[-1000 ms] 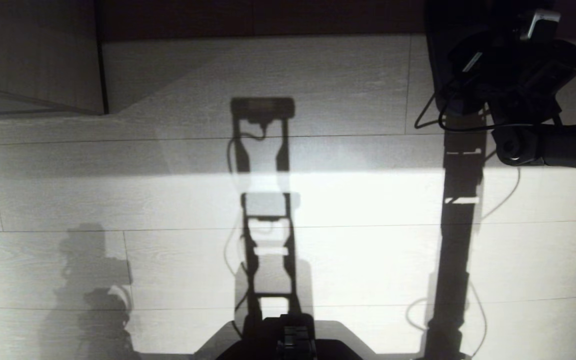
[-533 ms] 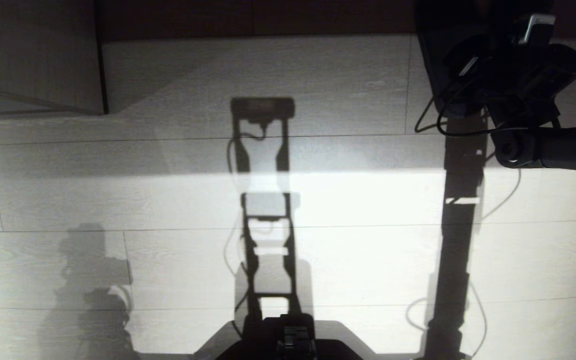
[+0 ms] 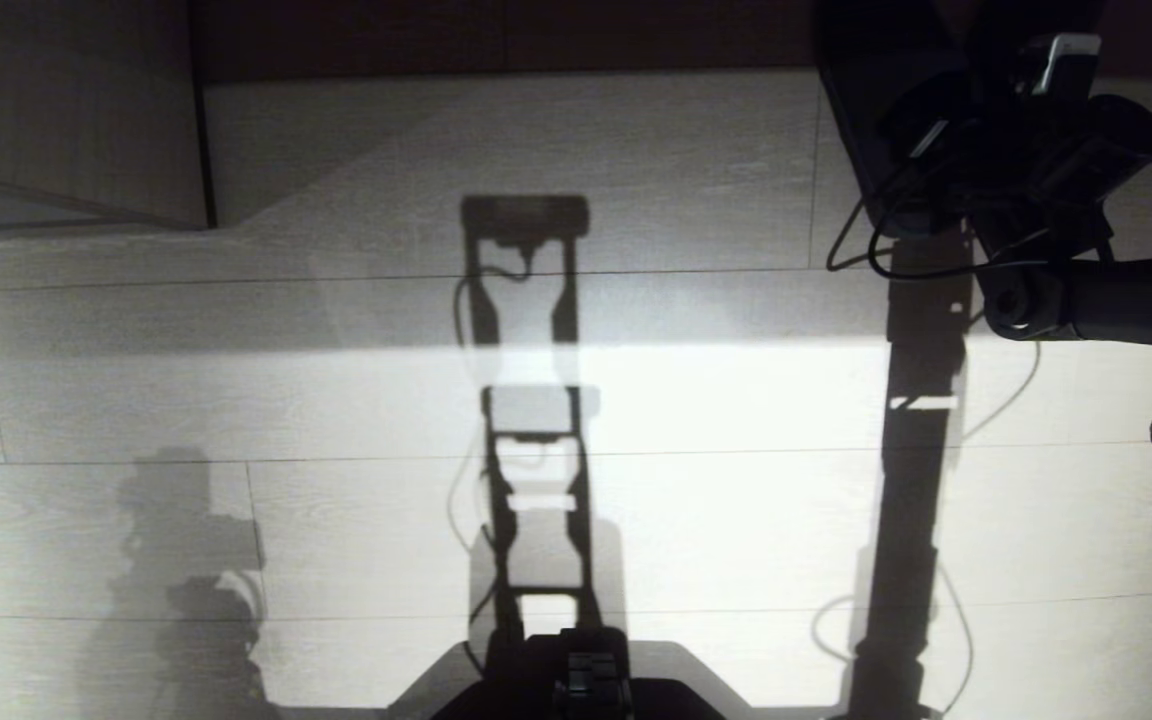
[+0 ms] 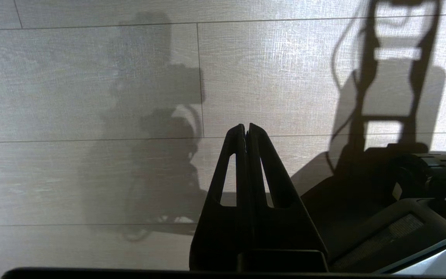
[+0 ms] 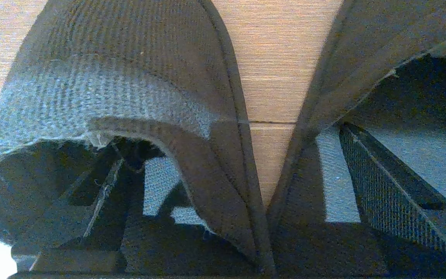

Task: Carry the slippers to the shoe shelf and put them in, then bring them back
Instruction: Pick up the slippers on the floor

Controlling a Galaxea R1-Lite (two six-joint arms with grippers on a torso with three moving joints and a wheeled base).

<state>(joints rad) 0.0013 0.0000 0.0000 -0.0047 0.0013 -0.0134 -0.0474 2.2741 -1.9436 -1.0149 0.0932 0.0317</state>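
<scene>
- At the far right edge of the floor ahead of you, the pair of flat, soft, navy-black open-backed slippers [image 3: 871, 120] lies side by side on the pale wood-grain plank floor [image 3: 636, 400], toes pointing away from the robot.
- Seen from the right wrist, the two slippers touch at their heel ends and splay apart toward the toes, with a wedge of floor showing between them.
- Your right tool [image 5: 230, 137] is down at the heel openings, spread wide: one finger [image 5: 103, 186] sits inside one slipper's mouth and the other finger [image 5: 385, 182] lies in its neighbour's.
- Nothing is pinched yet; the two inner walls of the slippers sit between the fingers, so I judge this to be the set-up for a grasp.
- To do it well, push both fingers in evenly before closing, so both inner walls and their bound edges are caught, not just one.
- Close slowly; the fabric is soft and will likely bunch, and a shallow bite could let one slipper slide out on the lift.
- Your left tool [image 4: 246, 130] hangs idle beside the base, its fingers pressed together on nothing.
- Far left in the head view stands a pale wood-grain panel with a dark edge [image 3: 66, 100]; whether it belongs to the shoe shelf cannot be told.
</scene>
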